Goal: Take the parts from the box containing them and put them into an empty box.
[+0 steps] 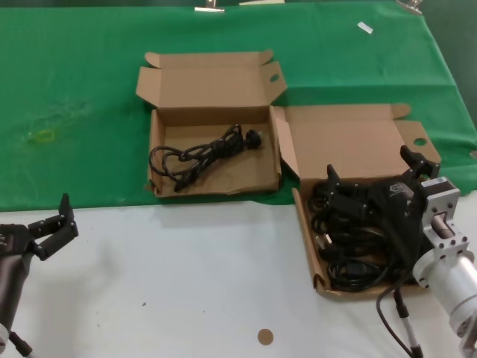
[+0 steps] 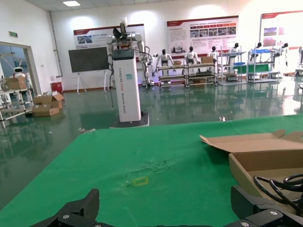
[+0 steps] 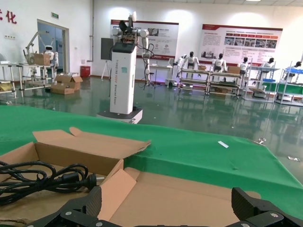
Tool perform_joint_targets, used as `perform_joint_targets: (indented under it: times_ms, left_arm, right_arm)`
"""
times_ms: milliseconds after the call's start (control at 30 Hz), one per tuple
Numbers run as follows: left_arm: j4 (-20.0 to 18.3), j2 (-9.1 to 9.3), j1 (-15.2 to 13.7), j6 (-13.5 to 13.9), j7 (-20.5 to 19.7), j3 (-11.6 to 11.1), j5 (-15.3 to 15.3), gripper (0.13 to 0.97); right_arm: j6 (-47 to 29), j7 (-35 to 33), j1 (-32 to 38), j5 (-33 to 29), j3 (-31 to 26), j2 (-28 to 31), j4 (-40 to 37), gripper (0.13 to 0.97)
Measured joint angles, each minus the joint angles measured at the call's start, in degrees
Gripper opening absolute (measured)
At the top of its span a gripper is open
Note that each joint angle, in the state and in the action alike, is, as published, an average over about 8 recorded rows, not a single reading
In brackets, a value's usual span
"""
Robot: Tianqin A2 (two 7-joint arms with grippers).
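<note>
The box with the deep lid (image 1: 350,145) stands on the right and holds a pile of black cords (image 1: 350,250). My right gripper (image 1: 370,164) is open just above that pile, near the tray's far end, holding nothing; in the right wrist view (image 3: 166,198) only the bare lid panel (image 3: 189,196) shows between its fingers. The box with the shallow lid (image 1: 212,82) stands to the left and holds one looped cord (image 1: 201,153), which also shows in the right wrist view (image 3: 42,179). My left gripper (image 1: 59,224) is open and empty at the near left.
A green cloth (image 1: 74,97) covers the far half of the table; the near half is white (image 1: 186,283). A small brown disc (image 1: 264,336) lies near the front edge. A white tag (image 1: 364,27) lies far right on the cloth.
</note>
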Motion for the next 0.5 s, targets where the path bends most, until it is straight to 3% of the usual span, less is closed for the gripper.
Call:
perform_joint_targets:
  times_ms: [500]
  left_arm:
    - [0.0, 0.0, 0.0, 0.0, 0.0, 0.0, 0.0, 0.966]
  right_arm:
    - [0.0, 0.0, 0.0, 0.0, 0.0, 0.0, 0.0, 0.966]
